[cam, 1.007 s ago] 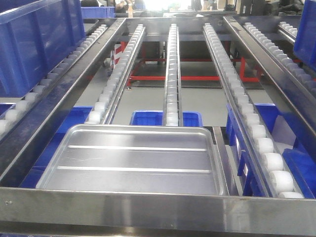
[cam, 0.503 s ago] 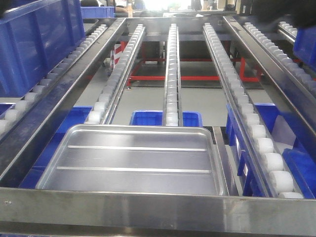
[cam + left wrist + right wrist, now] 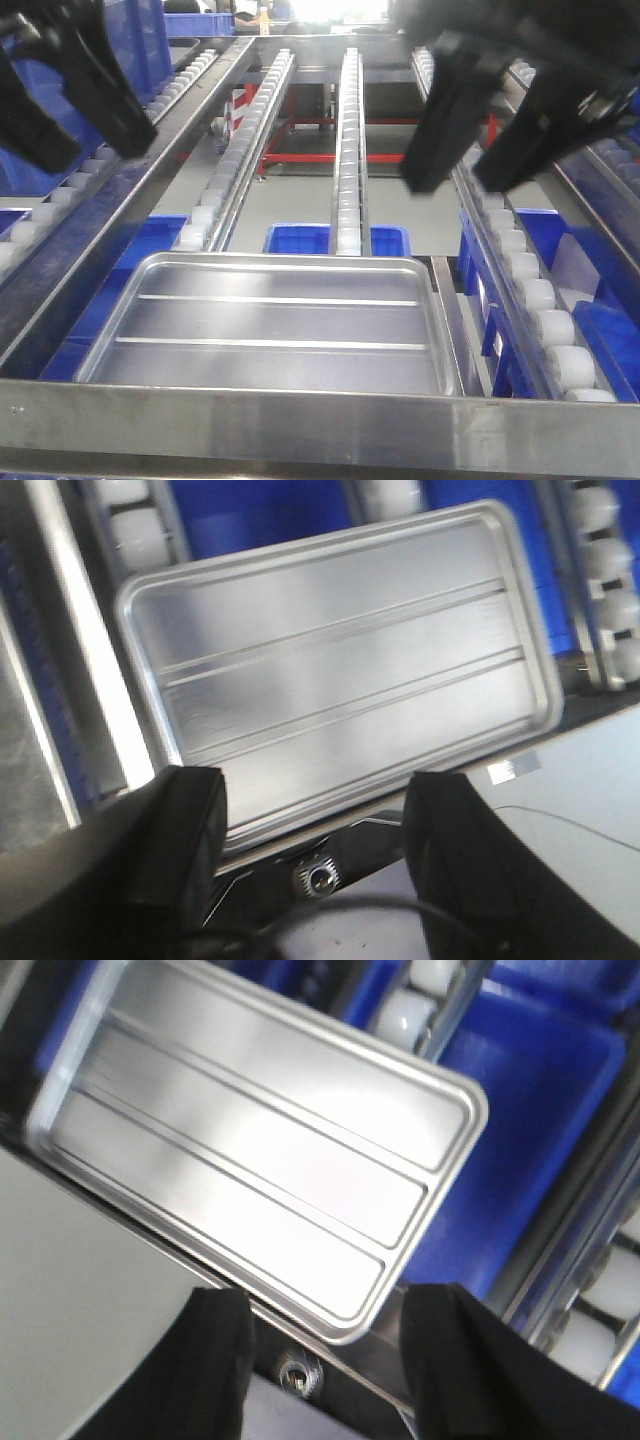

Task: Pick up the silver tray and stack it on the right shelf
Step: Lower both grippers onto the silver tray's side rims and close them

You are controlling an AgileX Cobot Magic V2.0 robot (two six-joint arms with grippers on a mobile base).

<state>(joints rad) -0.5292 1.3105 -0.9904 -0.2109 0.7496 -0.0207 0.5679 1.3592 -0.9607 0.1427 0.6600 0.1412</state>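
A factory floor with a red metal frame (image 3: 340, 158) was seen beyond a sloping stainless-steel roller rack level with rails of small white wheels, taken here for the right shelf (image 3: 320, 430). Blue plastic bins (image 3: 335, 238) were stored beneath it, and a large blue plastic crate (image 3: 70, 70) was parked on the neighbouring lane at the left. The shallow rectangular shiny metal tray with two long raised ribs, the silver tray (image 3: 270, 320), lay flat at the low front end of the rack. Its near rim sat just behind the broad front bar and its far rim by the last wheels of the left and middle rails.

Several failures could be expected from here. The raised rim was low and the metal smooth, so a pinch placed only partly on it was likely to slip. The near rim lay close to the front bar, so little room was judged to be left for a finger there, and the bar itself might be struck. If the two arms were raised unevenly, the tray would be tilted and might slide out. Once set on the wheels, it might also roll down the slope.

The black left gripper (image 3: 95, 155) was spread wide, with nothing held and nothing touched, well above the tray. The black right gripper (image 3: 455, 185) was likewise spread wide, empty and clear of the rails. In both wrist views the tray was seen beyond the parted fingers (image 3: 185, 845), apart from them.
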